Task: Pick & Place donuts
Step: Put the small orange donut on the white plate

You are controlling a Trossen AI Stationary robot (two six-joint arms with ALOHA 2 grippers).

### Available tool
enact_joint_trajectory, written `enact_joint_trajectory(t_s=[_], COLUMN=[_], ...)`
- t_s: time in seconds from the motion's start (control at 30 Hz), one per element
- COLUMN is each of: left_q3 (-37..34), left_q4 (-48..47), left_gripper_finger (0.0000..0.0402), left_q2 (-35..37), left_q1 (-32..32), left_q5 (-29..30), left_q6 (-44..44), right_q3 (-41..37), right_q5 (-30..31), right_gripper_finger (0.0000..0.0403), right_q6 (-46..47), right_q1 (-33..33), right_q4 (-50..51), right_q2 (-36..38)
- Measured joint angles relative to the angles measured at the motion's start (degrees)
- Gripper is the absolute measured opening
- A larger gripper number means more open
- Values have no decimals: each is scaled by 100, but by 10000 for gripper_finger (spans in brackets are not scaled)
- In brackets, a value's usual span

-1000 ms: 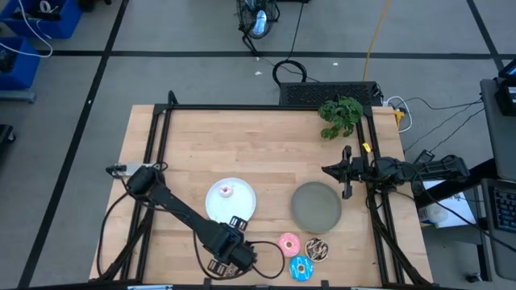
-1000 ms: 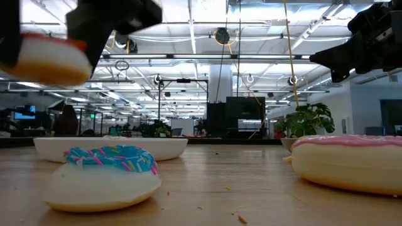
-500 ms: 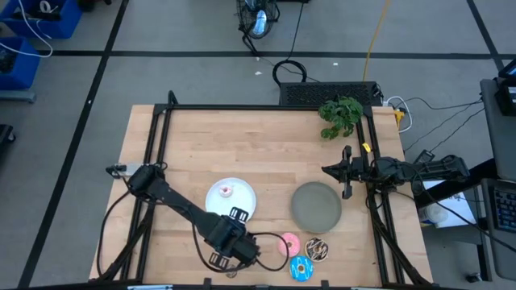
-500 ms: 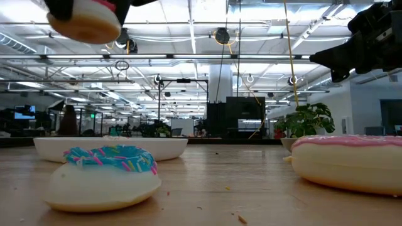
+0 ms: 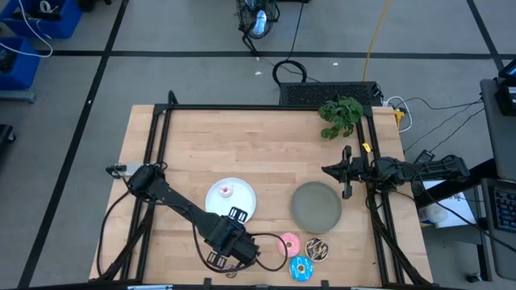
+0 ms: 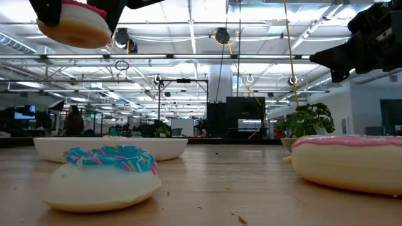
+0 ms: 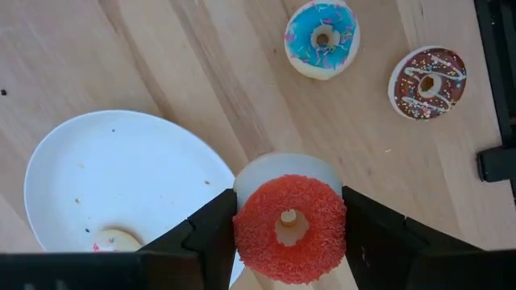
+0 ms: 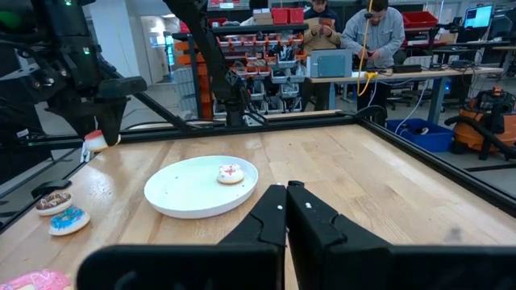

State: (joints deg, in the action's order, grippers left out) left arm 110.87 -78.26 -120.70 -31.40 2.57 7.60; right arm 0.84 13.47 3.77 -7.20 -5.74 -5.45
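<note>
A lab: shelving racks (image 8: 274, 60), workbenches (image 8: 379, 76) and ceiling strip lights (image 6: 207, 56).

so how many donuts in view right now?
7. Red donut held in the left gripper above the table; small one on the white plate; one pink, two chocolate and two blue on the table near the front edge. Some are hidden from above by the left arm.

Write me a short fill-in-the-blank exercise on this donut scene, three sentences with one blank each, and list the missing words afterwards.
1. The left gripper holds a donut with ______ topping, lifted off the table.
2. One small donut already lies on the ______ plate.
3. The right gripper waits with its fingers ______ beside the grey plate.

Missing words: red; white; shut
</note>
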Motion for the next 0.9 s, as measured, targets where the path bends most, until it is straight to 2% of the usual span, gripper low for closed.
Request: enact_joint_trajectory(t_s=[0.17, 0.3, 0.9], left_q3=[0, -2, -9], left_q4=[1, 16, 298], left_gripper_finger=[198, 198, 198], left_q2=[0, 0, 43], left_q1=[0, 65, 1553], left_q5=[13, 39, 43], left_q6=[-53, -475, -1848], right_q3=[-1, -1, 0], right_q5=[0, 0, 0], right_gripper_finger=[0, 0, 0], right_q6=[2, 4, 5], right_q1=[0, -2, -2], right_q4=[0, 0, 0], right_q2=[0, 1, 1])
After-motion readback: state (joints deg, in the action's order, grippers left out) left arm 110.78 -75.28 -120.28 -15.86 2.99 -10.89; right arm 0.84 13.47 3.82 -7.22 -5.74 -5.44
